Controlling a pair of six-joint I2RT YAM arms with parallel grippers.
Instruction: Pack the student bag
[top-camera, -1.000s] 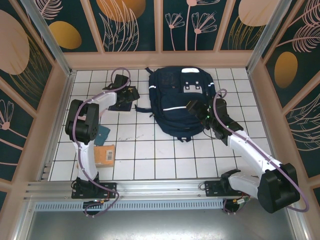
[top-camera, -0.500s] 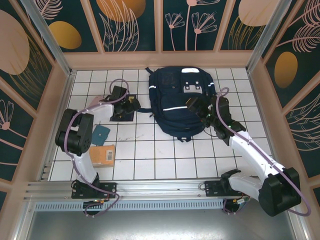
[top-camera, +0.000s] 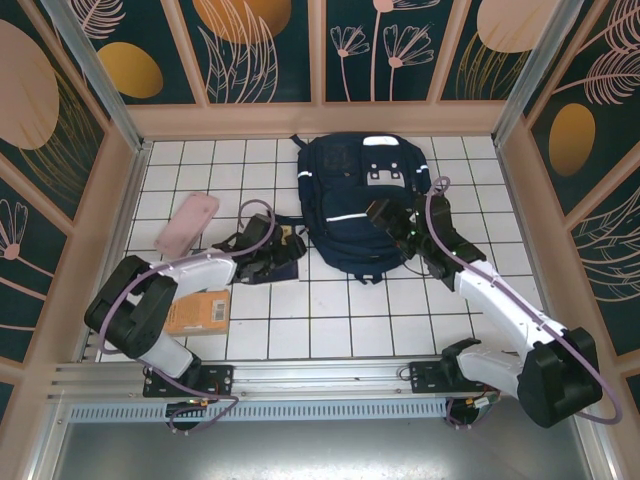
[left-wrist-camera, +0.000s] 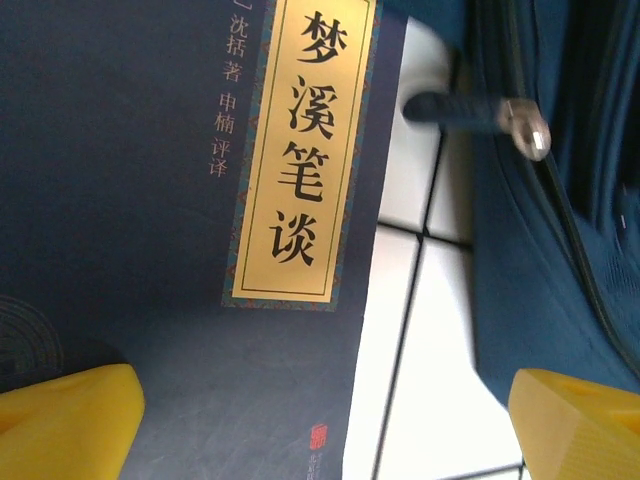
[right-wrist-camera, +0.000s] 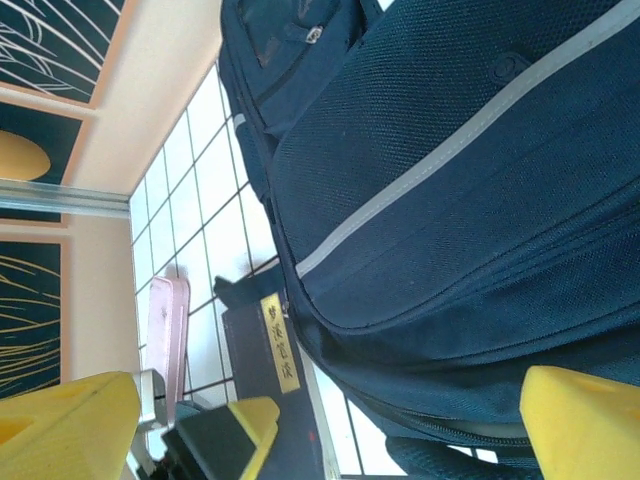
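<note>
Top external view: the student bag (top-camera: 345, 170) lies flat at the far middle of the tiled surface (top-camera: 290, 320) and looks closed. The left hand (top-camera: 285, 250) hovers open over a navy book (top-camera: 288, 273) just beside the bag's left edge. The right hand (top-camera: 383, 213) hangs open above the bag's front.

Left wrist view: one yellow fingertip (left-wrist-camera: 65, 420) sits above the book's cover and the other by the bag's side, with a zipper pull (left-wrist-camera: 525, 130) near. The book lies flat, so lifting it probably means catching an edge first.

Right wrist view: a reflective stripe (right-wrist-camera: 450, 150) crosses the bag. This hand should likely open a zipper before anything goes in.
</note>
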